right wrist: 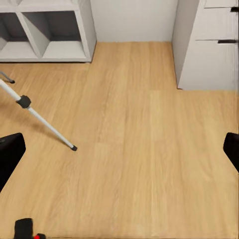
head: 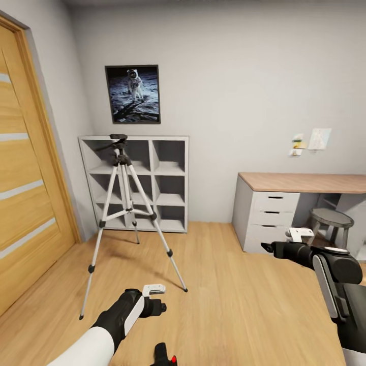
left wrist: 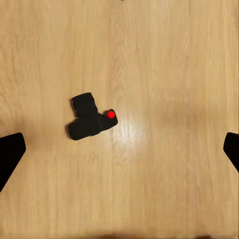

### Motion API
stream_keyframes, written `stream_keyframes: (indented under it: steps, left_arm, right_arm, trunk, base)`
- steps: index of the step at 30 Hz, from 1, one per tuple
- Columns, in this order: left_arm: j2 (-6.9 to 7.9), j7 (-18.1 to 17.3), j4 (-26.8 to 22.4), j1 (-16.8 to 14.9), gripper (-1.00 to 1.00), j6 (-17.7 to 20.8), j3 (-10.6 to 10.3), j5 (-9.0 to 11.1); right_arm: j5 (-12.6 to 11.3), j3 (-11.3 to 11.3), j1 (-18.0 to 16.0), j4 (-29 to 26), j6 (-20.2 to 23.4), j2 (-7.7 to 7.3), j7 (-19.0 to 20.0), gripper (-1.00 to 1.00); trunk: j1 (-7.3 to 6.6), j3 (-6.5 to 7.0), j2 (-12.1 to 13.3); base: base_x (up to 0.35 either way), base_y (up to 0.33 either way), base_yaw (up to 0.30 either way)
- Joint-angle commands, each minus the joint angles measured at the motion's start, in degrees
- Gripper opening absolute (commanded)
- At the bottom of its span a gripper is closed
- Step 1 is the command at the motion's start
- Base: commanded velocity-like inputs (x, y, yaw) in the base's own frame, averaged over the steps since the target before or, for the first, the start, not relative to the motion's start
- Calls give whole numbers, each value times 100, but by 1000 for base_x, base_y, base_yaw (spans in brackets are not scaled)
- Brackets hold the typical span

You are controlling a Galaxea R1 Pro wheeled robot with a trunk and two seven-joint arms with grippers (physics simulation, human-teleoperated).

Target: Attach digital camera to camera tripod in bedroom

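On the floor, near: digital camera (left wrist: 89, 118), lens barrel lying flat.
Handling: small, rigid, likely light (smooth shell, may slip); take it across the boxy body, clear of the lens.
Left claw (left wrist: 119, 149): wide open, empty, above it.
Right claw (right wrist: 119, 149): open, empty.
Around: camera tripod (head: 124, 203) ahead, left of centre; its splayed legs stand clear of the approach.

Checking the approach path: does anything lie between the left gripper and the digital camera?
No. In the left wrist view, bare wood floor surrounds the digital camera below the left gripper.
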Motion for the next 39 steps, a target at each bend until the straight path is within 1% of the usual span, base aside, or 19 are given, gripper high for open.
stream_keyframes:
  steps: [1, 8, 14, 17, 21, 23, 26, 31, 32, 35, 39]
  left_arm:
    - [3, 13, -9, -2, 100, 24, -25, 38]
    - [-15, 24, -9, 4, 100, 23, -26, 38]
    - [3, 44, -9, 1, 100, 59, -1, 55]
    - [4, 48, -9, 0, 100, 178, 10, 162]
    - [22, 53, -45, -2, 100, 511, 16, 479]
    - [32, 54, -60, -2, 100, 677, 10, 638]
    - [42, 98, -75, -12, 100, 867, -13, 795]
    - [57, 128, -77, -46, 100, 912, -4, 839]
    - [58, 221, -78, -59, 100, 907, 2, 859]
    - [58, 311, -79, -63, 100, 855, 8, 874]
    - [66, 562, -77, -68, 100, 514, 20, 905]
  right_arm:
    - [-4, -4, -6, -5, 29, 1, 12, 100]
    - [-10, -9, -4, -6, 29, -7, 12, 100]
    - [-2, -4, -4, -6, 29, -1, 12, 100]
    - [8, -5, -8, -4, 29, 1, 12, 100]
    - [14, -11, -11, 5, 29, -2, 12, 100]
    - [16, -12, -12, 7, 29, -4, 12, 100]
    - [14, -27, -14, 23, 29, -20, 12, 100]
    - [6, -41, -19, 37, 29, -37, 12, 100]
    - [4, -43, -20, 42, 29, -45, 12, 100]
    - [3, -43, -19, 45, 29, -47, 12, 100]
    - [6, -44, -20, 59, 29, -45, 12, 100]
  trunk:
    - [-2, -6, -4]
    - [-2, -6, -4]
    - [-2, -6, -4]
    - [-2, -6, -4]
    - [-2, -6, -4]
    - [41, -42, -84]
    - [107, -96, -204]
    - [217, -186, -405]
    - [239, -204, -445]
    - [305, -258, -565]
    - [393, -329, -725]
  base:
    - [-215, 242, -267]
    - [-269, 194, -267]
    - [-218, 86, -267]
    - [-81, 30, -267]
    - [-38, 14, -267]
    - [-19, 7, -267]
    - [-10, 4, -267]
    - [-3, 1, -267]
    - [-1, 0, -267]
    - [-1, 0, -267]
    - [0, 0, -267]
